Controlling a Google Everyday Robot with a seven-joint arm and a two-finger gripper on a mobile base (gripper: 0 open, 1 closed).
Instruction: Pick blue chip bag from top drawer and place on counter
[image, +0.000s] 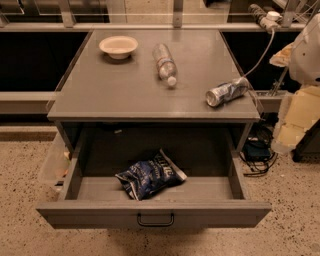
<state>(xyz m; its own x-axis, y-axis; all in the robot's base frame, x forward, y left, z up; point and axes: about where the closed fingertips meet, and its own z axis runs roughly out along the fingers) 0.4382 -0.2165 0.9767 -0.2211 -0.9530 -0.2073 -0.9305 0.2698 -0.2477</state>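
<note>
The top drawer (155, 212) is pulled wide open, its black handle (155, 220) centred on the front panel. The blue chip bag (150, 176) lies crumpled on the drawer floor, near the middle and towards the front. The counter (125, 90) is the flat grey top of the cabinet above the drawer. My gripper (292, 125) hangs on the pale arm at the right edge of the view, beyond the cabinet's right side and well apart from the bag and the drawer.
On the counter stand a white bowl (118, 46) at the back left, a clear plastic bottle (165, 64) lying near the middle back, and a crushed silver-blue can (227, 92) at the right edge. Cables (257, 155) lie on the floor right of the cabinet.
</note>
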